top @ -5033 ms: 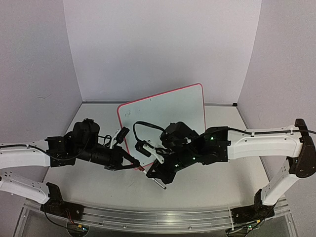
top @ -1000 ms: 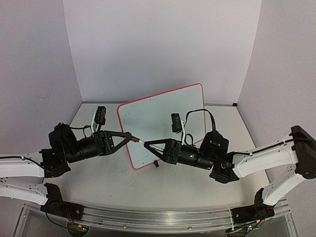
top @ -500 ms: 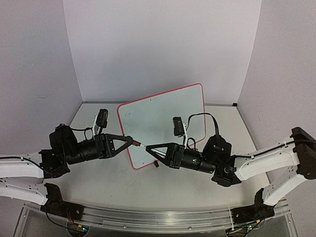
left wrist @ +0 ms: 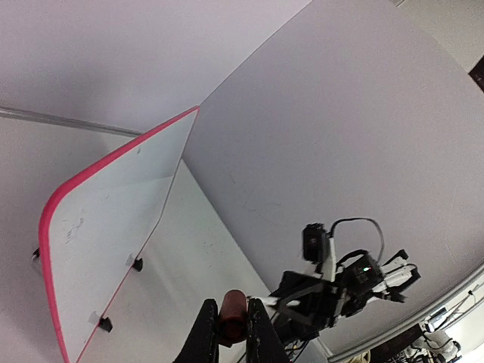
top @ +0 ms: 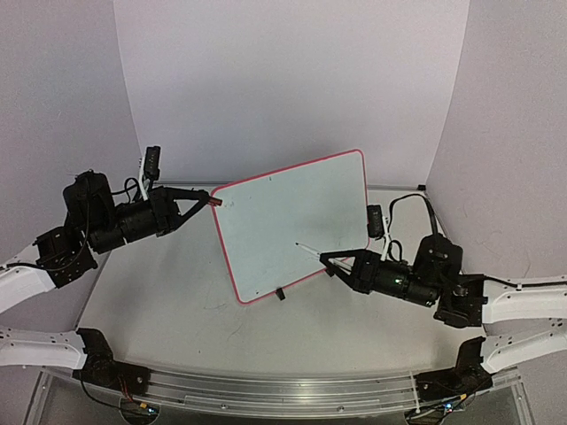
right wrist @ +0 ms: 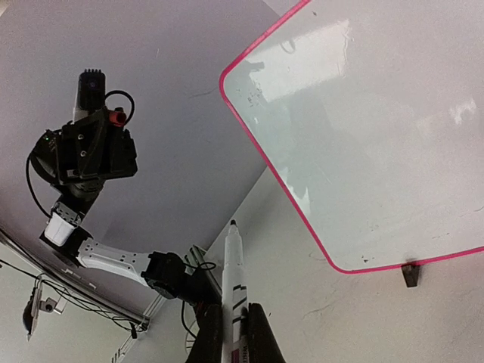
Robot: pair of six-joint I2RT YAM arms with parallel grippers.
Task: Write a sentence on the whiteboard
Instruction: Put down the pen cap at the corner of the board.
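Relative to half a second earlier, when both end effectors met at the lower left edge of the whiteboard (top: 292,208), the left end effector (top: 211,200) had swung up to the board's top left corner, clamped on the red marker cap (top: 217,202), and the right end effector (top: 324,258) had drawn back rightward, clamped on the uncapped white marker pen (top: 309,251). The pen tip pointed leftward past the board, clear of its face. The whiteboard stood tilted on black feet (top: 278,294) at mid-bench (top: 168,292).
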